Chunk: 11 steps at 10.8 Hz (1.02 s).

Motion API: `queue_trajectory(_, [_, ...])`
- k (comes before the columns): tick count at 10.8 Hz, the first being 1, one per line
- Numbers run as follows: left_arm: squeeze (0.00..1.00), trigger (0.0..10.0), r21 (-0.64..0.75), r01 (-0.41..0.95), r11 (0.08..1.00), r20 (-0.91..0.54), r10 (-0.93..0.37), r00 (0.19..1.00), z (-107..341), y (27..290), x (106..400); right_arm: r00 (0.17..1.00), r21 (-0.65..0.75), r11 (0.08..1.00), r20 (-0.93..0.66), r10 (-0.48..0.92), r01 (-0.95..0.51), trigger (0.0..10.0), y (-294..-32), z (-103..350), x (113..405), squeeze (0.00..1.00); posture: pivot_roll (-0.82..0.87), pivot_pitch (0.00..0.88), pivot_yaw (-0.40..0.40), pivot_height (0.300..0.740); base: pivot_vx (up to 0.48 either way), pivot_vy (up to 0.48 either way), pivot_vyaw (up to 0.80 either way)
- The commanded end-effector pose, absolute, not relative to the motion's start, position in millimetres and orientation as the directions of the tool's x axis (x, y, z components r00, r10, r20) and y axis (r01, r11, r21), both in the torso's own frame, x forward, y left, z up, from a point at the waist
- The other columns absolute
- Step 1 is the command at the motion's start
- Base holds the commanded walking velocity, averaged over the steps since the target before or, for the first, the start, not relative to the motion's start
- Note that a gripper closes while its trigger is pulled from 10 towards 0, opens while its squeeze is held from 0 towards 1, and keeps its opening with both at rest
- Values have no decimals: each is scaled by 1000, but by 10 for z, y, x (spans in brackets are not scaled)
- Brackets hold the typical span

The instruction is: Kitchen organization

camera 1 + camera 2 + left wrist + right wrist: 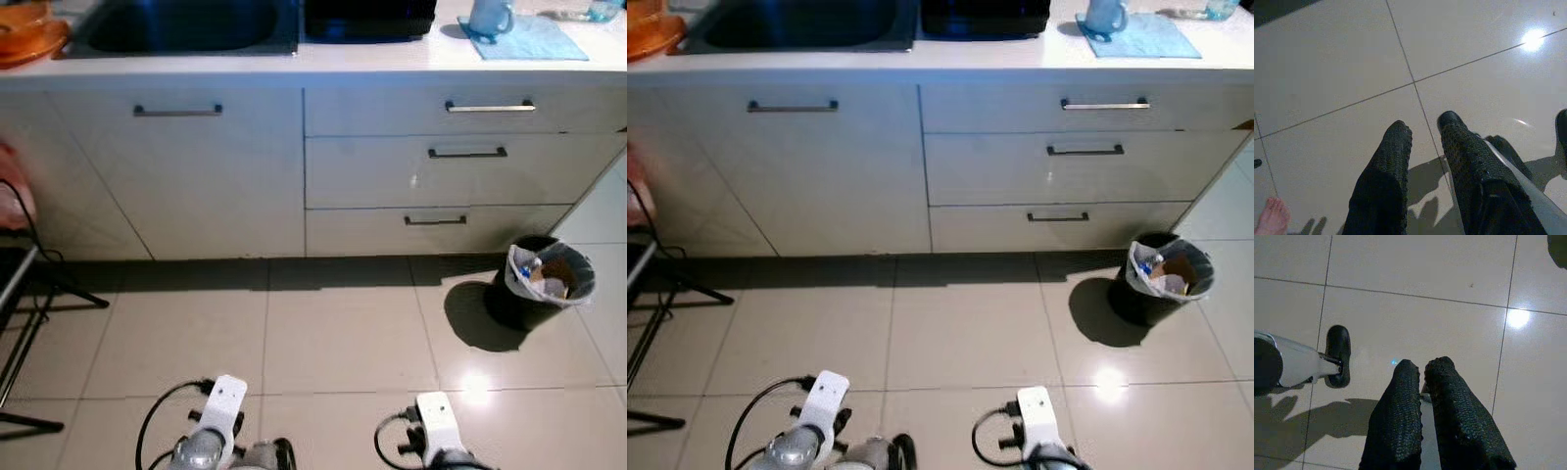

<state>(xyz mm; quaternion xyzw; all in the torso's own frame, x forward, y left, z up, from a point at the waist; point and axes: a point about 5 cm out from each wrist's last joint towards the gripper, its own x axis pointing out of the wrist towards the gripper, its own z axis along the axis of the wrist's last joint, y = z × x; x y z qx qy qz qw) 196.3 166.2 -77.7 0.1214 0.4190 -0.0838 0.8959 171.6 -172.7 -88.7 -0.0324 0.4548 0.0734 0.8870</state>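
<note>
Both hands hang idle over the floor: left hand (1425,142) narrowly parted, right hand (1422,372) nearly closed, both empty. The cup (489,17) on the desk (392,57) lies far ahead, nearer the right hand.

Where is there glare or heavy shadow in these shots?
Left eye view: a bright glare spot on the floor tiles, and the trash bin casts a dark shadow to its left. Left wrist view: a light reflection on the tile. Right wrist view: a similar glare spot, with shadow beneath the fingers.
</note>
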Motion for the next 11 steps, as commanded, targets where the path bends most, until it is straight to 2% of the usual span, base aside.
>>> queue_trajectory(1, [0, 10000, 161, 251, 954, -784, -31, 620, -803, 1710, 1911, 570, 23, 987, -814, 110, -159, 10000, -1702, -900, 1692, 0, -50, 118, 47, 740, 0, 368, 0])
queue_trajectory(4, [0, 10000, 161, 249, 955, -782, -31, 622, -796, 1705, 1926, 572, 24, 987, -812, 111, -158, 10000, -1697, -896, 1701, 0, -54, 126, 47, 740, 0, 444, 0])
queue_trajectory(10, [0, 10000, 169, 242, 956, -781, -20, 625, -799, 1708, 1919, 583, 20, 986, -804, 114, -166, 10000, -1701, -881, 1729, 0, -49, 133, 39, 740, 0, 0, 0])
queue_trajectory(11, [0, 10000, 175, 242, 954, -783, -15, 622, -799, 1712, 1923, 588, 15, 984, -800, 117, -176, 10000, -1699, -874, 1740, 0, -48, 133, 40, 740, 266, 0, 0])
